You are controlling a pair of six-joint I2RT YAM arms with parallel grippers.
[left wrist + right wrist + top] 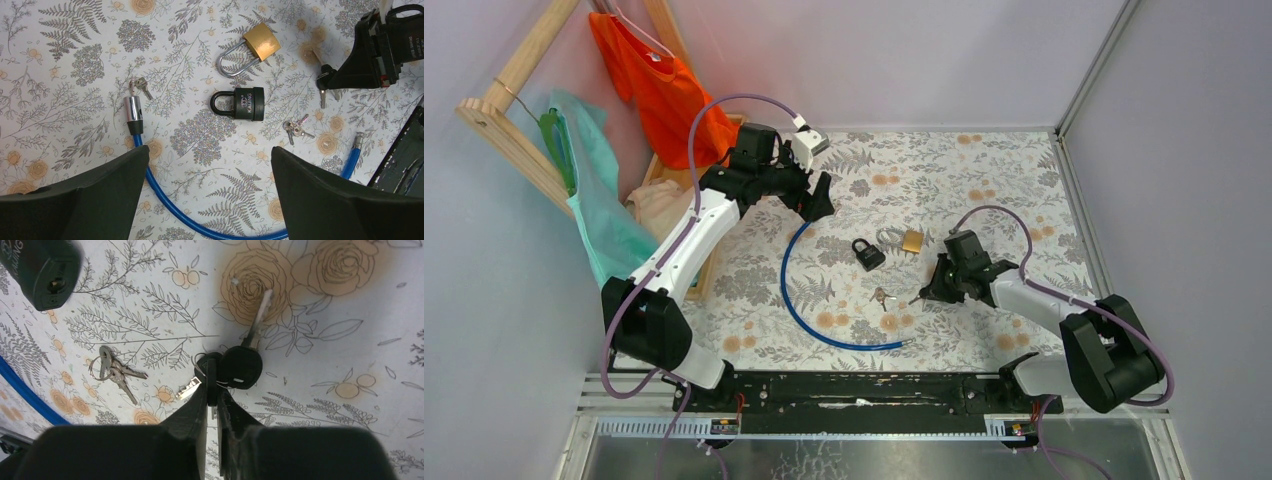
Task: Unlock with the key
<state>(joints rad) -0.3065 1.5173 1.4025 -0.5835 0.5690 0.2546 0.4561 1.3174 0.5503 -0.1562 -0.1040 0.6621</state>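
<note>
A: Got the key [211,370]?
B: Right wrist cam: my right gripper [212,397] is pinched on its black head, down at the desk [350,340]. Overhead it's just a speck. Left wrist cam: left gripper [210,150] gaping wide.

black padlock body [40,270] cropped by top-left corner of right wrist view, blue cable [20,385] cut off at left edge, small key with black plastic head [212,375] edge-on, half buried between right gripper [213,390] fingers, too small to read from overhead
</note>
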